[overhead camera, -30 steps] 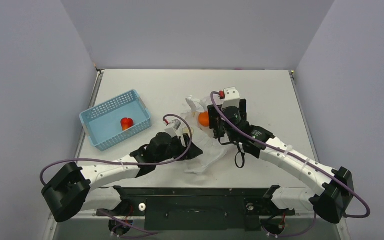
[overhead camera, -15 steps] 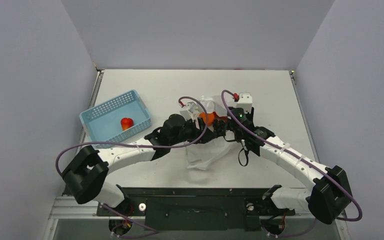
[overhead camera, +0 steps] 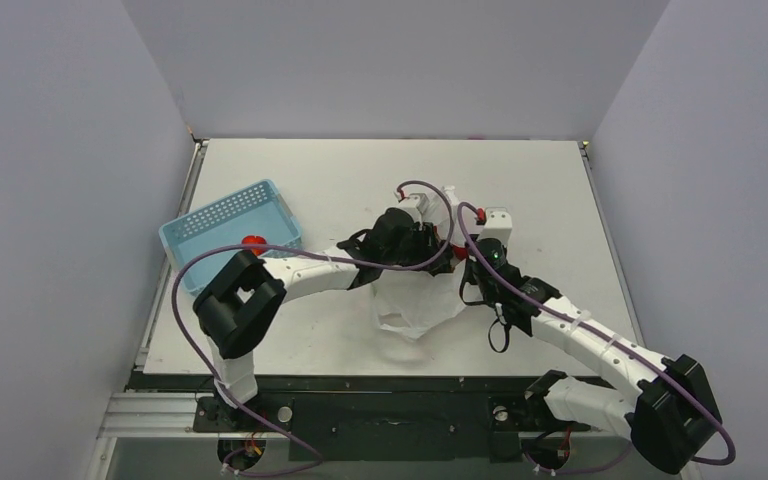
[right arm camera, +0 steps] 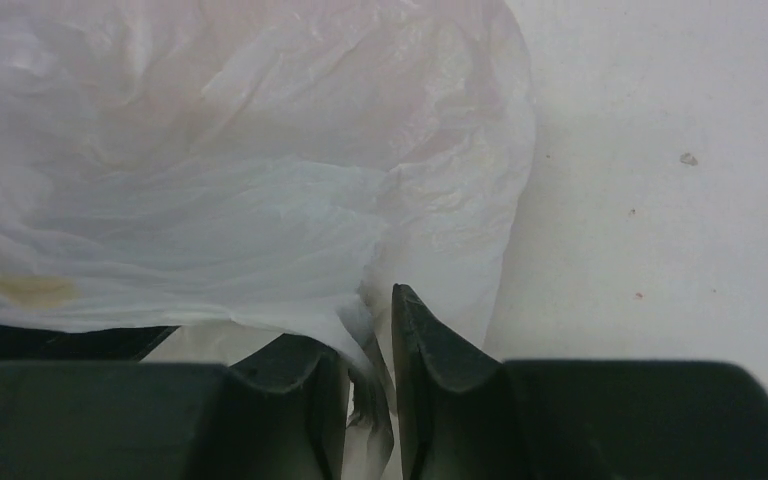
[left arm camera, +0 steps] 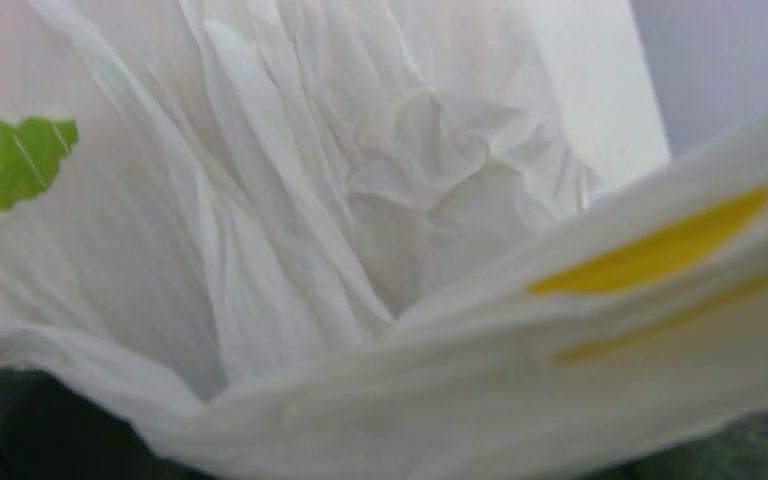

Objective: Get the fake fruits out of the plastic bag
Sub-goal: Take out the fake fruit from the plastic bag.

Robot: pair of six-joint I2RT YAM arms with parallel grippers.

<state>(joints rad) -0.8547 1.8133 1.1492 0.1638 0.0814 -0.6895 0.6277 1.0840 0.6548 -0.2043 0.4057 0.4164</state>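
Currently: one red fruit [overhead camera: 253, 241] sits in blue basket [overhead camera: 210, 225], left of frame; other fruits unseen, likely inside plastic bag [overhead camera: 415, 300] at frame centre. Right end effector [right arm camera: 370, 380] clamped on a bag fold; left end effector [overhead camera: 425, 242] against bag, jaw state indeterminate

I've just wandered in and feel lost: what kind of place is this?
Probably a robotics test cell: bare walls box in a white table, a left arm and right arm are mounted at its near edge, working on a plastic bag near a blue basket.
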